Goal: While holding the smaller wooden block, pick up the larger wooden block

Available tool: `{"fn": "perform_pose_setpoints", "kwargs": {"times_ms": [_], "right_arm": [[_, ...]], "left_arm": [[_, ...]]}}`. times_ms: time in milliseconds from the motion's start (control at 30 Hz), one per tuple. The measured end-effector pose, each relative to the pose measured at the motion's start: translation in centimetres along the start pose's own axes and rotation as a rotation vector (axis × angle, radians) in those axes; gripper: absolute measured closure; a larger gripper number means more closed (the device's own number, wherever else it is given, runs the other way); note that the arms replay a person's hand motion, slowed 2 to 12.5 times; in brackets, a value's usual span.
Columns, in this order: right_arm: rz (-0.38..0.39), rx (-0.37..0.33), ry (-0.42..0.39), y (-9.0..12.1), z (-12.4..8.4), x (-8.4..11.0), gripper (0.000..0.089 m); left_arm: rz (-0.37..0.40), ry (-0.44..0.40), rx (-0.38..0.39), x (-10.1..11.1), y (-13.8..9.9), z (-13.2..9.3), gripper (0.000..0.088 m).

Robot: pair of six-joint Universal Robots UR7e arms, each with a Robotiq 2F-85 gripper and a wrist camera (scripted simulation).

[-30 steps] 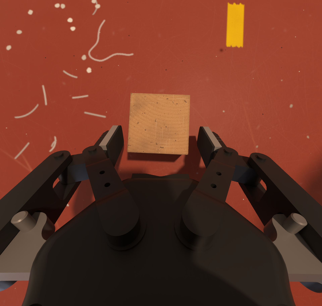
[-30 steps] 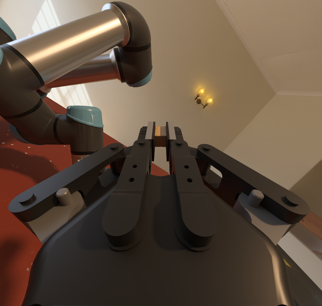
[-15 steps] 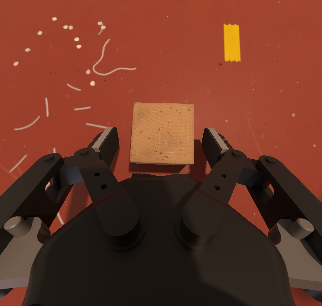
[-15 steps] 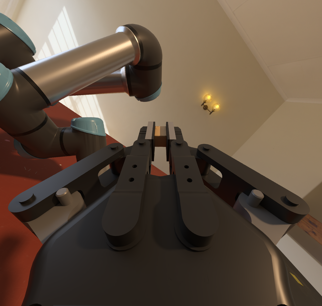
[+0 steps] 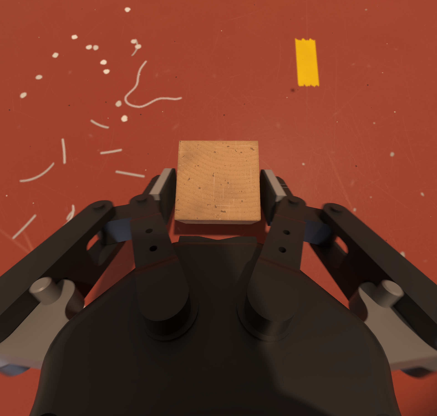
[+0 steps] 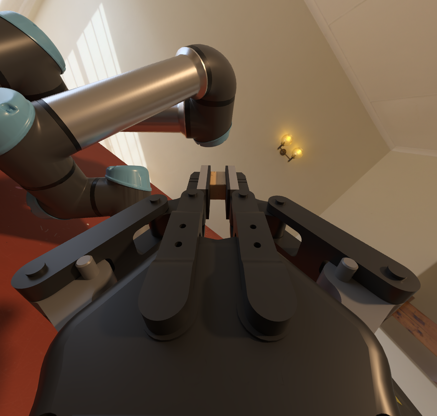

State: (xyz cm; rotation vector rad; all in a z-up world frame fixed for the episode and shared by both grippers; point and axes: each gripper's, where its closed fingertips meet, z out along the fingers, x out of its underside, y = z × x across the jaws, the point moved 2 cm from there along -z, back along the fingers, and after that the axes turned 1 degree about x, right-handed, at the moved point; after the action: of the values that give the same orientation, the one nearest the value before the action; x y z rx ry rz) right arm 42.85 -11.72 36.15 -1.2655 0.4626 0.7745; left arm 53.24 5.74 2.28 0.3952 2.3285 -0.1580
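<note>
left pincer [image 5: 217, 186]: fingers now closed in from wide onto larger wooden block [image 5: 217, 182] on bench [image 5: 236, 61], apparently gripping; lift pending. right pincer [image 6: 217, 182]: clenched on smaller wooden block [image 6: 217, 185].

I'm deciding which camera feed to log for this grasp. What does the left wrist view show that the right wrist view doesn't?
Only the left wrist view shows the larger wooden block sitting between the left gripper pads, a strip of yellow tape and pale scuff marks. Only the right wrist view shows the right gripper clamped on the smaller wooden block, the other arm, a beige wall and a wall lamp. Both show the red tabletop.
</note>
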Motion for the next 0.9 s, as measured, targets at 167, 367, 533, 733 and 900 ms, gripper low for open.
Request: {"fn": "perform_pose_setpoints", "kwargs": {"times_ms": [167, 367, 533, 733, 900], "right_arm": [[0.023, -0.028, -0.002, 0.8, 0.4, -0.8, 0.0785], [0.067, -0.061, -0.025, 1.7, 0.7, -2.1, 0.0786], [0.068, -0.056, -0.038, 2.1, 0.9, -2.7, 0.0785], [0.102, -0.056, -0.087, 2.5, 0.9, -3.8, 0.0785], [0.149, -0.053, -0.149, 2.6, 0.7, -4.9, 0.0785]], "left_arm": [[0.008, -0.002, 0.002, 0.0, 0.0, 0.0, 0.0353], [0.005, 0.001, 0.005, 0.0, 0.0, 0.0, 0.0354], [-0.015, 0.007, -0.005, 0.0, 0.2, -0.1, 0.0354], [-0.036, 0.007, -0.010, -0.2, 0.3, -0.5, 0.0354], [-0.038, -0.007, -0.027, -0.6, 0.4, -1.3, 0.0354]]}}
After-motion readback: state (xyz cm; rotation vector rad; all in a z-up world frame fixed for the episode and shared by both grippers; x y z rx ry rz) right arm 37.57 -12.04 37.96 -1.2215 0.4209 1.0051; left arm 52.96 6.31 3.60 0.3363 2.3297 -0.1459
